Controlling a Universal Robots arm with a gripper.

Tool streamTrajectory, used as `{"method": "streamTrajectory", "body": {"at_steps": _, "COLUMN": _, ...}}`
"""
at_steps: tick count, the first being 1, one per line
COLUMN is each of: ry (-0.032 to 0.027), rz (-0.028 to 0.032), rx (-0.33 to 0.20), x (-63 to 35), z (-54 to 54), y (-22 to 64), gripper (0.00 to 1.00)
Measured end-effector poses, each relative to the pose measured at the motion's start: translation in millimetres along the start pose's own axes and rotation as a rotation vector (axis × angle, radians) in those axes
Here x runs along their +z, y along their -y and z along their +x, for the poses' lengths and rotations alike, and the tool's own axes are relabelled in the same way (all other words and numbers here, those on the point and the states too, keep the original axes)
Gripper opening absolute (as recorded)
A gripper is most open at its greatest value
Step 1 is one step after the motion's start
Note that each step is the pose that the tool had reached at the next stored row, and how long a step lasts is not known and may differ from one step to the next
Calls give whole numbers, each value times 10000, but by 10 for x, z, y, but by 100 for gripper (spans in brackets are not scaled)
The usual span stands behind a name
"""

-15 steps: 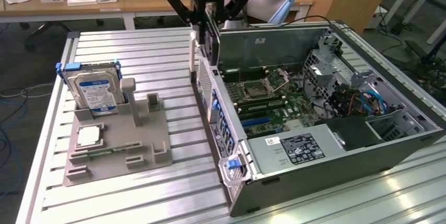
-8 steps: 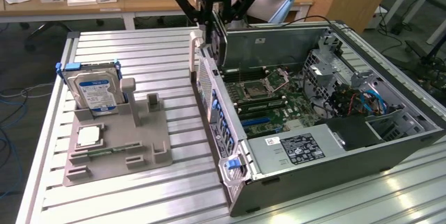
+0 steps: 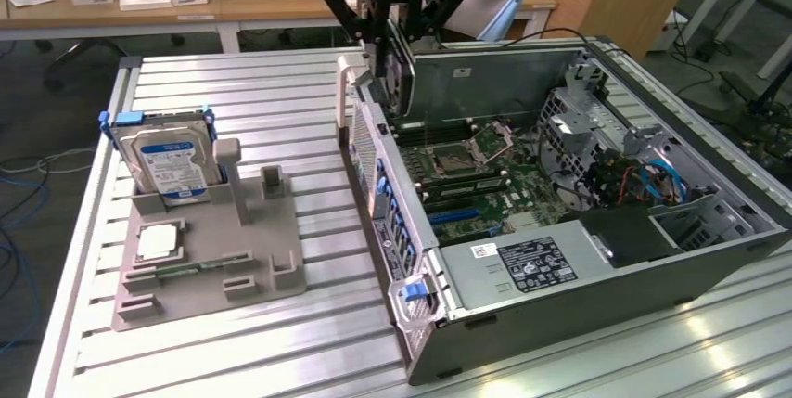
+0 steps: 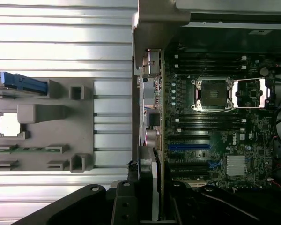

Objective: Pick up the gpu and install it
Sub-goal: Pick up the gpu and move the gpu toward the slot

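My claw [image 3: 399, 34] pinches the gpu [image 3: 399, 83], hanging it upright over the open computer case [image 3: 594, 296] beside its rear wall — best, I judge, to hold it plumb and square to the blue slot [image 3: 465, 215].

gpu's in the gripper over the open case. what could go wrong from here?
1. The gpu hangs by the case's rear wall; its bracket may snag there.
2. The gripper pinches it near its upper edge, so it may tilt.
3. If dropped, it could hit the open cpu socket.
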State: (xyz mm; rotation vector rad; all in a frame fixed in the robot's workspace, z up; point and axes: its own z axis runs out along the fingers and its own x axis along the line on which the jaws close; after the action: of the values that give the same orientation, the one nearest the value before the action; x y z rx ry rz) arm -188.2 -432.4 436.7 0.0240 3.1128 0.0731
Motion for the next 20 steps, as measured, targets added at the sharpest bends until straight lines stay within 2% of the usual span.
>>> {"method": "streamTrajectory", "body": {"at_steps": 20, "ry": 0, "rz": -1, "rx": -3, "x": 5, "z": -186, "y": -3, "gripper": 28}}
